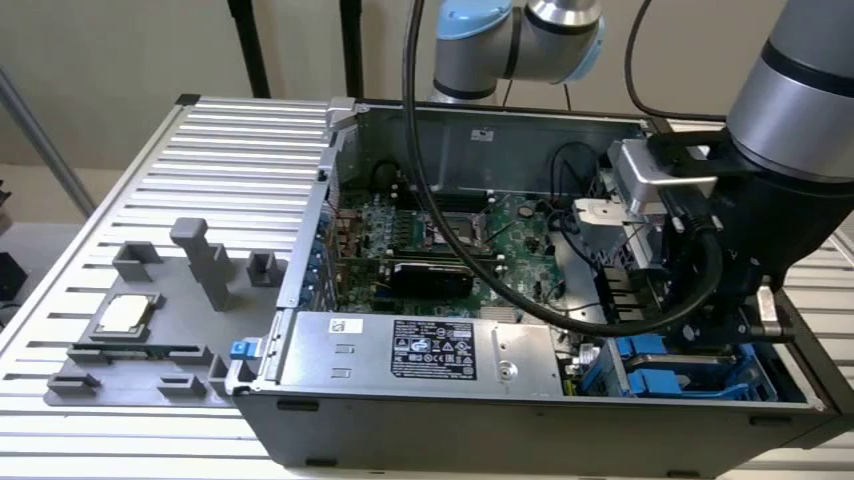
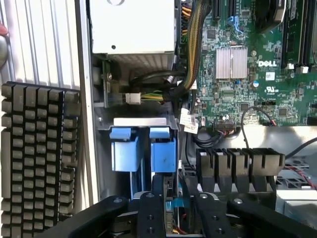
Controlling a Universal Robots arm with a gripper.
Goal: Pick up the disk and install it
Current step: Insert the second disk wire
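Grey slatted table (image 1: 200,150) holds the opened computer case (image 1: 400,420); gripper (image 2: 171,210) sits low over the blue drive bays (image 2: 143,148), open and holding nothing.

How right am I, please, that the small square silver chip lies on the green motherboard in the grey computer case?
Not quite: the exterior view shows the small square silver chip on the grey plastic fixture beside the grey computer case.
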